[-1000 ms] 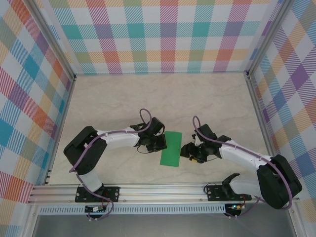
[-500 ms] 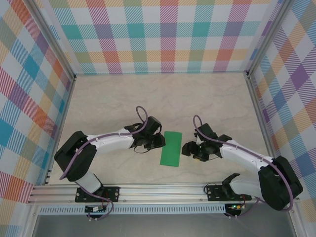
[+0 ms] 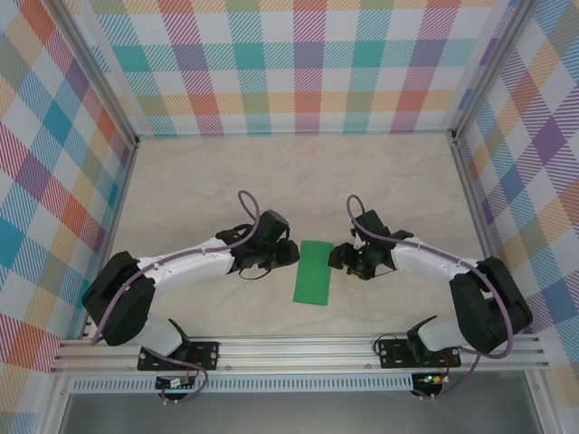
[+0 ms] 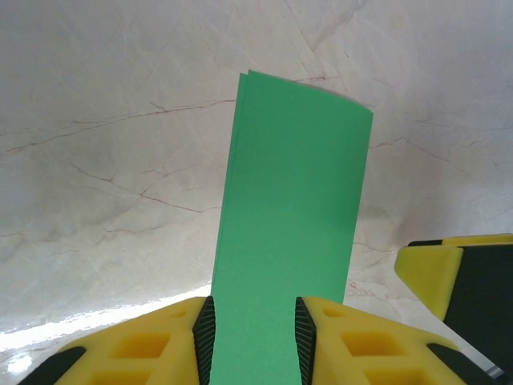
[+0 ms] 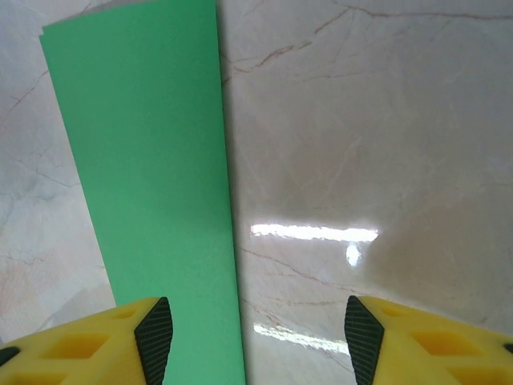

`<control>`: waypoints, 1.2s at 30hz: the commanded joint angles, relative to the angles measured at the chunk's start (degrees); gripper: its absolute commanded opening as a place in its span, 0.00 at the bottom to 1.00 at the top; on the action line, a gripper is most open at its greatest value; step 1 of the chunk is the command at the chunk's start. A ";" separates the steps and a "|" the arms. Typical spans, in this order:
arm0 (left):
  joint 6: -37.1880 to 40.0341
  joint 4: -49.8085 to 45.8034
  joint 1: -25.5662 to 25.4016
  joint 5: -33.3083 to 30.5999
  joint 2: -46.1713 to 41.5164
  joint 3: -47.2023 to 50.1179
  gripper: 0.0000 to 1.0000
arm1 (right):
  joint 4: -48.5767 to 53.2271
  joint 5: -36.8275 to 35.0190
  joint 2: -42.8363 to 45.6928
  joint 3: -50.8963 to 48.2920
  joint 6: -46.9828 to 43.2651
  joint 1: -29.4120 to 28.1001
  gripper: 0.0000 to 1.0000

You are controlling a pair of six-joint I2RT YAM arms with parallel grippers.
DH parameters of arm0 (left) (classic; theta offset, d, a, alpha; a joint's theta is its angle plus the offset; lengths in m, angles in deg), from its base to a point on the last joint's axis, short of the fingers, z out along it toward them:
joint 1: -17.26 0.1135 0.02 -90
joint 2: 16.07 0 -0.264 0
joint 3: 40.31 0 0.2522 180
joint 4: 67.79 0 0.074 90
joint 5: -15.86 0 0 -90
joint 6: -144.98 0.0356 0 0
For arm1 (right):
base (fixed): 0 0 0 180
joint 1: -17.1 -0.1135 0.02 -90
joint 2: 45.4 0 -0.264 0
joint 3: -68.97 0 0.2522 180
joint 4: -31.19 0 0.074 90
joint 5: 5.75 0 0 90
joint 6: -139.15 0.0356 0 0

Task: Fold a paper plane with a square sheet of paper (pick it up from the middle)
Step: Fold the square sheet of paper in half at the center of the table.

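The square sheet of paper (image 3: pixel 314 272) lies flat on the table, folded in half into a narrow bright green rectangle. My left gripper (image 3: pixel 291 256) sits raised at its left long edge, near the far end. In the left wrist view the paper (image 4: pixel 292 208) runs away from between the pads, and the left gripper (image 4: pixel 253 337) is open by a narrow gap. My right gripper (image 3: pixel 338 258) is at the paper's right edge. The right gripper (image 5: pixel 252 337) stands wide open over bare table, its left finger (image 5: pixel 152 333) above the paper (image 5: pixel 144 160).
The pale marble table (image 3: pixel 298 181) stretches far behind the paper. Plaid walls close it in on three sides, and an aluminium rail (image 3: pixel 298 348) runs along the near edge. A yellow finger of the right gripper (image 4: pixel 465 281) shows beside the paper in the left wrist view.
The left jaws have come apart and that arm has risen. The right gripper has moved toward the far end of the paper. The paper has stayed put.
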 commanded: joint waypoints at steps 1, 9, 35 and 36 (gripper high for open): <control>-1.72 -0.10 1.23 -0.94 -2.13 2.45 0.36 | -1.89 0.99 -1.80 2.35 -0.26 0.32 0.59; -3.58 4.88 2.59 -0.16 -3.22 4.67 0.38 | -3.11 0.70 -2.74 3.97 -0.06 0.34 0.53; -4.39 11.70 7.23 5.44 -6.40 11.08 0.47 | -4.19 1.55 -4.67 5.57 4.28 0.13 0.38; -4.29 12.05 7.26 5.96 -5.79 10.80 0.47 | -5.05 2.11 -5.10 5.18 4.36 0.12 0.38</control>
